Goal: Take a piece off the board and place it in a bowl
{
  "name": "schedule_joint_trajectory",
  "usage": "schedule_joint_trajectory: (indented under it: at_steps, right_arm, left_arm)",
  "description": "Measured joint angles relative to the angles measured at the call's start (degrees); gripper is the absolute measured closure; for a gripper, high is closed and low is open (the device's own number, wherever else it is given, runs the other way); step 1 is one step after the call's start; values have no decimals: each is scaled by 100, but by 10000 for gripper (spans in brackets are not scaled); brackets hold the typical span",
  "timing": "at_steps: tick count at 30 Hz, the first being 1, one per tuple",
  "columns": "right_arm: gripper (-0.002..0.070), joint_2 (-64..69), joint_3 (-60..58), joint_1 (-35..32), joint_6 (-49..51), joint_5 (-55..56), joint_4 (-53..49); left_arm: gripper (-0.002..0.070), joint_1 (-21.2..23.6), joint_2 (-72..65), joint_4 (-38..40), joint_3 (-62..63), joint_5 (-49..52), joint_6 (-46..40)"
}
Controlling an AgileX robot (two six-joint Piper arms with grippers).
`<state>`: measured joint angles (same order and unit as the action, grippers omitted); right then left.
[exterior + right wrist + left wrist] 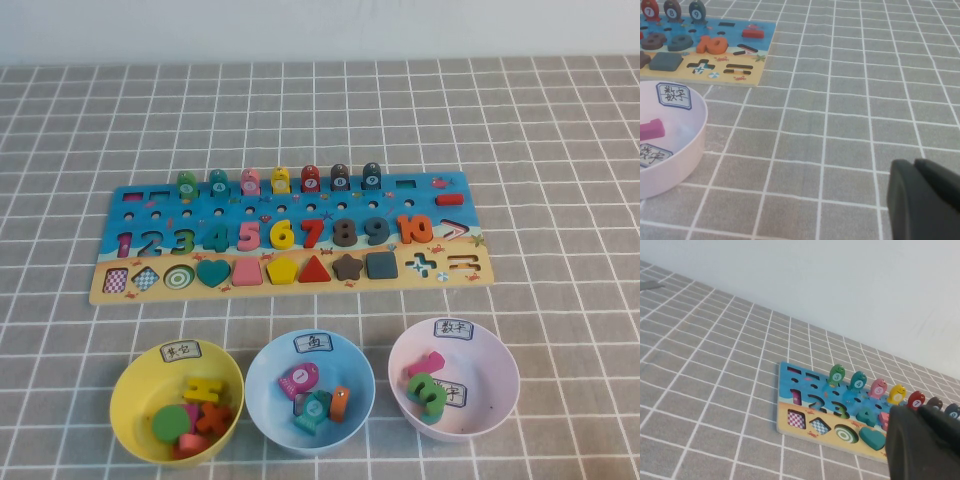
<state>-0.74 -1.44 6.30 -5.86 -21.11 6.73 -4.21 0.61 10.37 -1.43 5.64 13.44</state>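
Note:
The olive-green fish piece (187, 183) stands upright at the left end of the fish row on the far edge of the blue and beige board (478, 272). It also shows in the left wrist view (836, 375), marked 3. The light blue bowl (258, 378) sits in front of the board's middle and holds a pink fish, a teal fish and an orange piece. Neither arm shows in the high view. My left gripper (917, 410) is shut and empty, off the board's left front side. My right gripper (914, 162) is shut and empty over bare cloth, right of the pink bowl.
A yellow bowl (130, 375) with several pieces sits front left. A pale pink bowl (500, 385) with a green numeral and a pink piece sits front right, also in the right wrist view (695, 145). Several other fish stand beside the olive one. Grey checked cloth covers the table.

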Motion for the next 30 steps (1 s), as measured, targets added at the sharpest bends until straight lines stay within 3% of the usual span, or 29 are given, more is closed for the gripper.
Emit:
schedule_joint_trajectory:
  at_steps: [7, 16, 24, 30]
  right_arm:
    - [694, 0, 0, 0, 0, 0, 0]
    - [694, 0, 0, 0, 0, 0, 0]
    - [694, 0, 0, 0, 0, 0, 0]
    - [694, 0, 0, 0, 0, 0, 0]
  left_arm:
    - [680, 0, -128, 194, 80, 209, 189]
    - [680, 0, -1981, 254, 1911, 1648, 143]
    - [680, 0, -4197, 180, 3679, 2956, -1190]
    - [680, 0, -5894, 122, 4906, 3648, -1596]
